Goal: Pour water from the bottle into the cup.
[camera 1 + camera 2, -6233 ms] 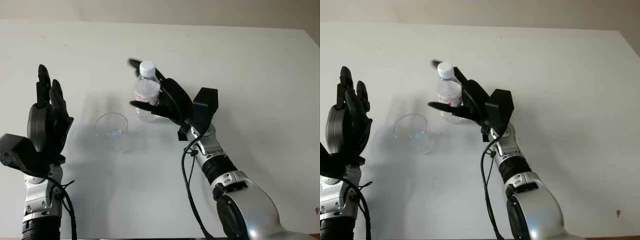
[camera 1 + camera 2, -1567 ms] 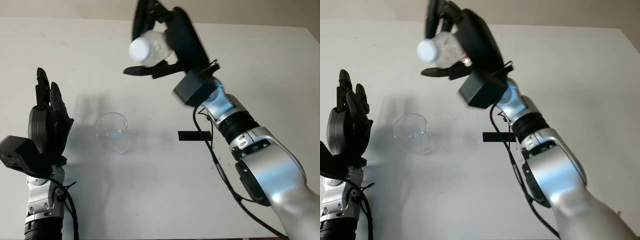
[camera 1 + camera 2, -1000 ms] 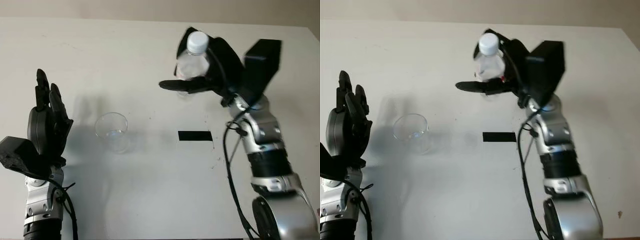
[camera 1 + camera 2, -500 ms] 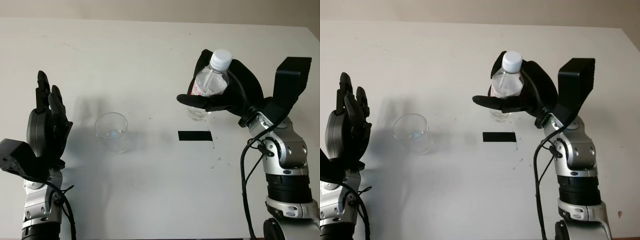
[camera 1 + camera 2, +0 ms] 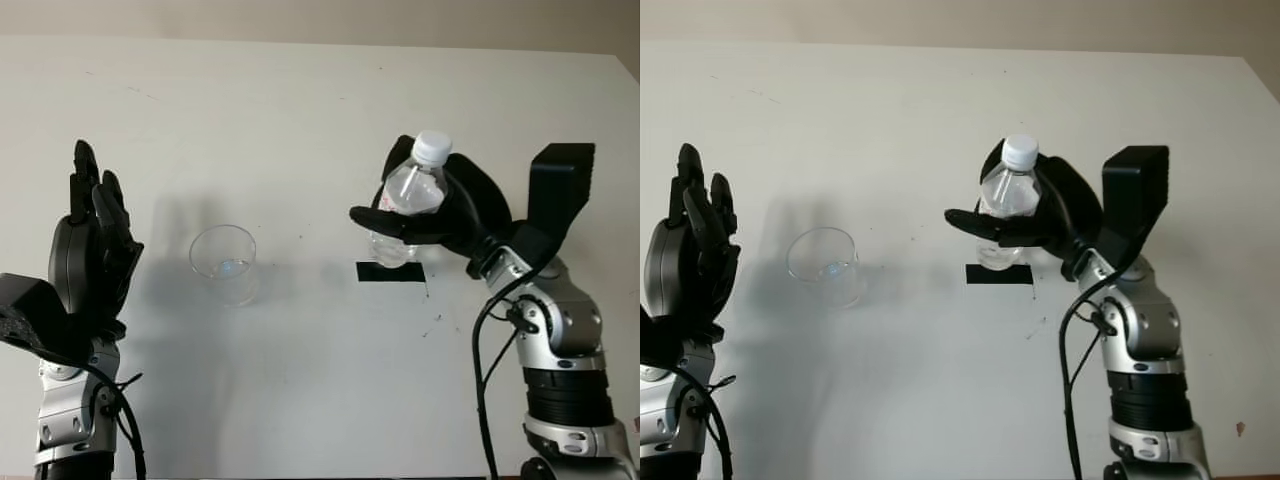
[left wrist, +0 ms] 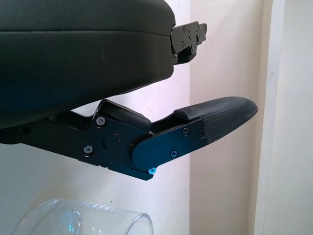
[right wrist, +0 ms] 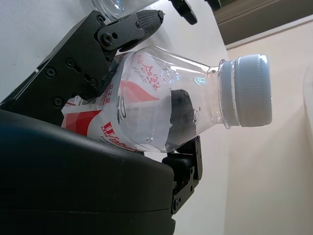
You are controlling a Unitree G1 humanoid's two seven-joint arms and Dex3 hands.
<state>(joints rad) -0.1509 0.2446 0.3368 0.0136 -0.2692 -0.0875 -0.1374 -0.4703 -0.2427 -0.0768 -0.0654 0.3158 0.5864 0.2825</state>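
Under held bottle — black tape.

bottle carried right, lowered, upright again, seemingly just above tape

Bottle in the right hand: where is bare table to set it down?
Bare table lies between the cup and the black tape mark, and beyond both. The right hand grips the bottle over the tape. Left hand, open, flanks the cup.
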